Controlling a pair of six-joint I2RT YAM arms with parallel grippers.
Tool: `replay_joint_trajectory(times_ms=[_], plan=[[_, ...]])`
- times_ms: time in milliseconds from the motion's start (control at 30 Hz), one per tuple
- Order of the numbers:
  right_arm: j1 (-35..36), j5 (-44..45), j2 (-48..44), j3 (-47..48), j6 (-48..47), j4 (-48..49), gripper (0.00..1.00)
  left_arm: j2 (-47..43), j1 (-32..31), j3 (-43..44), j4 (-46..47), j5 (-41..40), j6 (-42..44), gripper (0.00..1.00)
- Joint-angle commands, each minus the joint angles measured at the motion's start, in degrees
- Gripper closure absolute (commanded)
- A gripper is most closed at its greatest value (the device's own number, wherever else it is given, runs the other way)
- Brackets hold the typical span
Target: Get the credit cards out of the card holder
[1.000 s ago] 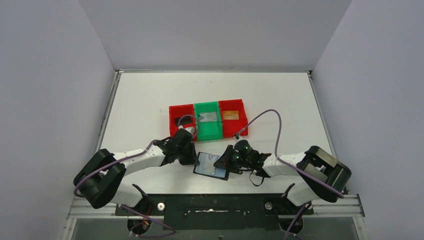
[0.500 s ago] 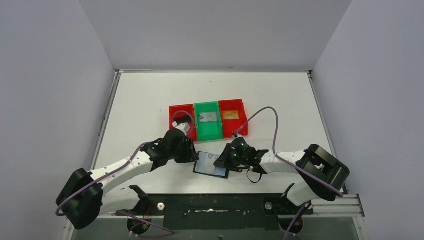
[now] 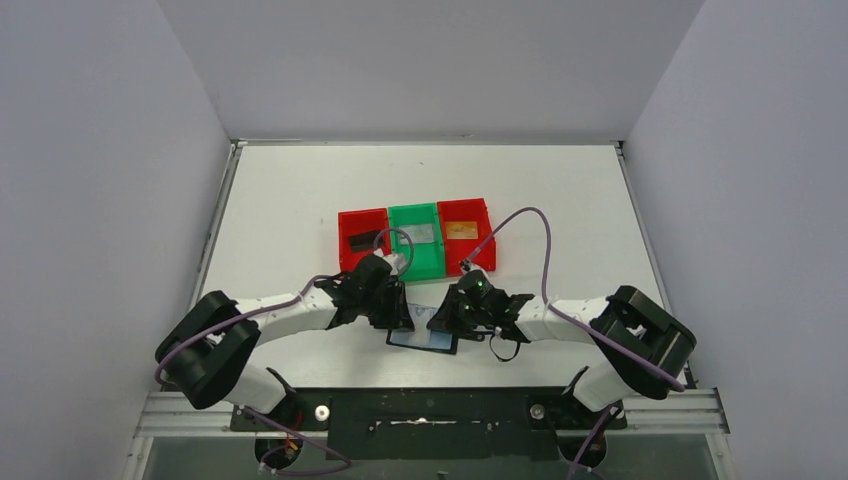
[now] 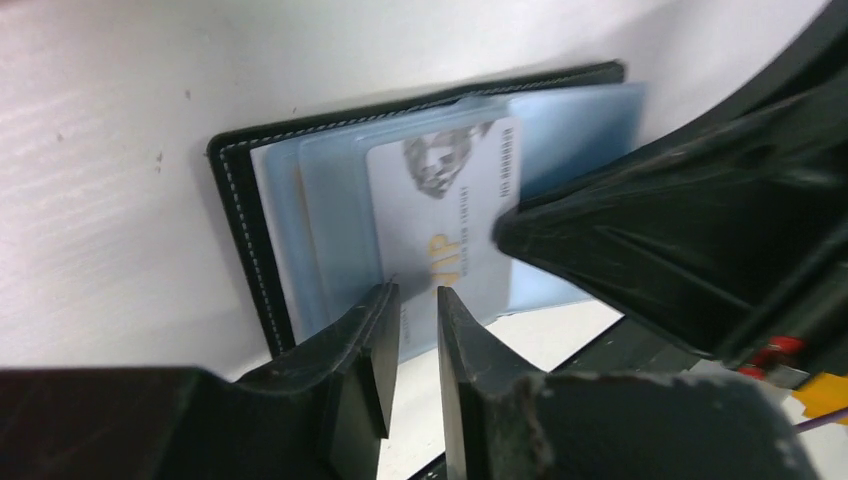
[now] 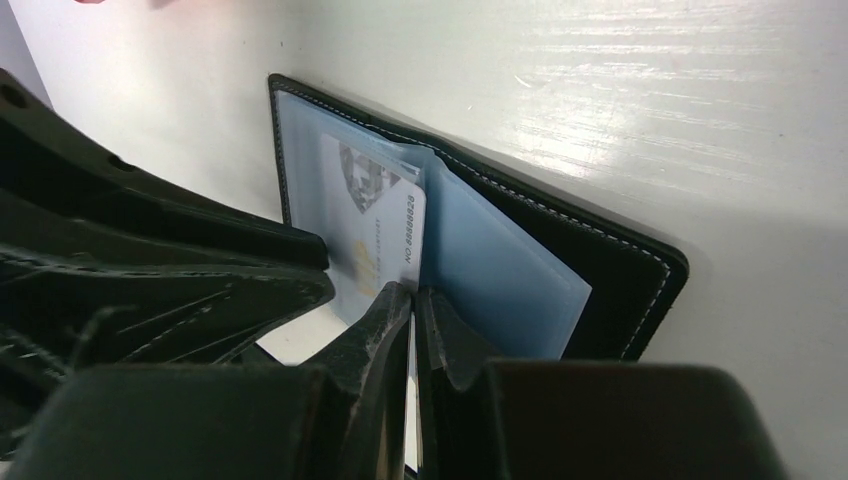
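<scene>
The credit card (image 4: 440, 220) in the open card holder (image 4: 232, 200) points lengthwise down-frame into the narrowly parted left hand (image 4: 418, 310), clenched right hand (image 5: 412, 305) opposite.

**Worktop and its load.** White worktop (image 3: 300, 200), rectangular, with grey walls at 9, 12 and 3 o'clock. Three open bins stand on it in one side-by-side row near the centre. A green bin (image 3: 415, 207) is in the middle, a red bin (image 3: 363, 212) at its 9 o'clock and a second red bin (image 3: 465, 202) at its 3 o'clock. The green bin reaches furthest toward 6 o'clock. The holder (image 3: 430, 340) lies at 6 o'clock of the green bin, near it but apart, close to the worktop's 6 o'clock edge. It lies open with its black cover down on the surface. White stitching runs along its border, and its blue-grey pockets face up. The surface beside it is glossy and lightly scuffed.
</scene>
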Motion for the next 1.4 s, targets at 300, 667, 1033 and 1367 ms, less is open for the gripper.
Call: replay_joint_trajectory(times_ms=[300, 667, 1033, 1367], plan=[[-0.3, 2.4, -2.4, -1.5, 1.0, 0.4, 0.94, 1.1, -0.7, -3.2, -4.4, -8.1, -2.1, 0.88], [-0.6, 3.6, -2.2, -7.8, 8.8, 12.2, 0.79, 1.7, -1.0, -3.7, -2.7, -6.3, -2.0, 0.91], [-0.1, 6.0, -1.2, -9.5, 11.3, 19.2, 0.80, 2.2, -1.3, -3.6, -3.4, -6.3, -1.8, 0.94], [-0.5, 4.7, -3.4, -10.6, 8.3, 17.5, 0.96, 2.3, -1.3, -3.1, -4.3, -7.1, -1.6, 0.95]])
